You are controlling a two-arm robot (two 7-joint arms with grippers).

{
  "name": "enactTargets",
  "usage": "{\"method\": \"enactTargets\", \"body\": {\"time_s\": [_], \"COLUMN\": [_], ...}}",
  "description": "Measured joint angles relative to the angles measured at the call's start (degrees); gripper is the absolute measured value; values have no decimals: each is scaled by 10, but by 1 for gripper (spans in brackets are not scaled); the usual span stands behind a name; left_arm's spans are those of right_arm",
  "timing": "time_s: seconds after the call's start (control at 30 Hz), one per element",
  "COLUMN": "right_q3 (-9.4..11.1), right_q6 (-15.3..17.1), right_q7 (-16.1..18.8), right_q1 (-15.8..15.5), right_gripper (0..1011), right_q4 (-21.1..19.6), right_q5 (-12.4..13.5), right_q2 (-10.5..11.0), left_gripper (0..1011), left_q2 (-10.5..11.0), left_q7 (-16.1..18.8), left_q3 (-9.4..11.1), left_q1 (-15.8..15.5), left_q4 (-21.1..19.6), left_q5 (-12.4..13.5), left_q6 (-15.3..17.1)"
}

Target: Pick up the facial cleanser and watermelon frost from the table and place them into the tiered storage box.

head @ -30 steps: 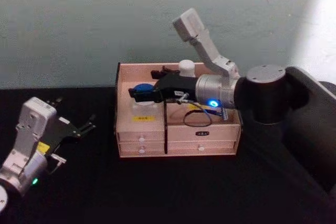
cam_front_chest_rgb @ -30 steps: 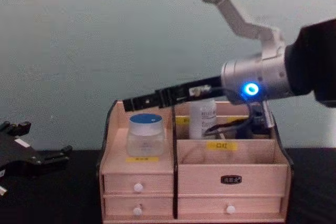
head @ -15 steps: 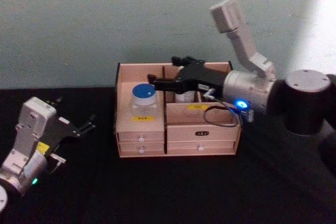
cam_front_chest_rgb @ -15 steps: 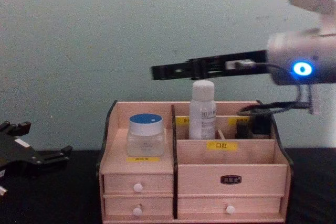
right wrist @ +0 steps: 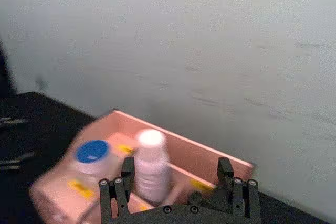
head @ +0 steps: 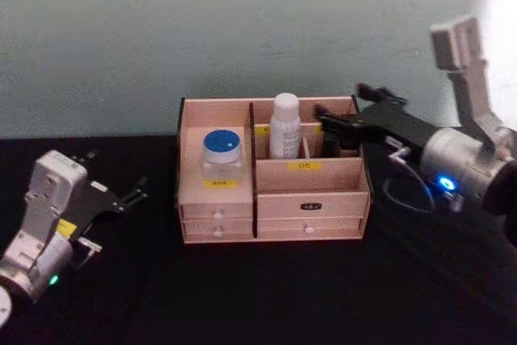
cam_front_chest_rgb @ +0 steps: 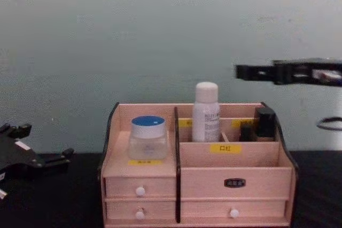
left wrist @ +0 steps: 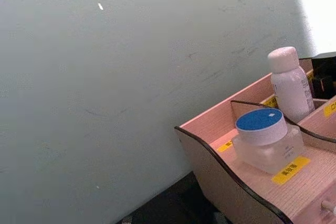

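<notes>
On the dark bench (head: 266,296) the tiered storage box (head: 273,199) stands squarely against the pale wall, and both of the task's items already sit inside it, so the job reads as essentially finished. At the robot's right, the right pincer (head: 339,121) hangs above the box's right-hand end, clear of everything, its fingers spread apart and empty in the right wrist view; in the chest view it shows as a dark bar well above the box's rim. At the robot's left, the left pincer (head: 121,197) rests low beside the box, apart from it, parked and holding nothing, its fingers apart. Within the box, the facial cleanser (head: 284,126) stands upright in a rear compartment just right of the centre divider, its rounded cap rising above the back wall. The watermelon frost (head: 221,151) sits on the left-hand tier above the small drawers, blue lid up, level and settled. Nothing of the task is left on the bench; what seems to remain is only for the right arm to draw away.
</notes>
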Motion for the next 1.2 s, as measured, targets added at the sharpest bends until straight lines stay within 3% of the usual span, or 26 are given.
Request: {"method": "enactTargets", "body": {"time_s": [0.27,0.63,0.9,1.2], "right_q3": [39,55,58,59], "right_q6": [-49,-89,-94,-88], "right_q7": [-80,-159,-187,-191], "right_q1": [-50,-74,-80,-80], "right_gripper": [1002,1002,1002,1002], "right_q4": [4,35,68,93], "right_q5": [-42,-107,-138,-156], "right_q2": [-12,-38,-59,-73], "left_gripper": [1001,1001,1001,1002], "left_q2": [0,0,0,0], "left_q7": [0,0,0,0], "left_q3": [0,0,0,0], "left_q1": [0,0,0,0], "left_q4": [0,0,0,0], "left_q5": [0,0,0,0], "left_q6": [0,0,0,0]}}
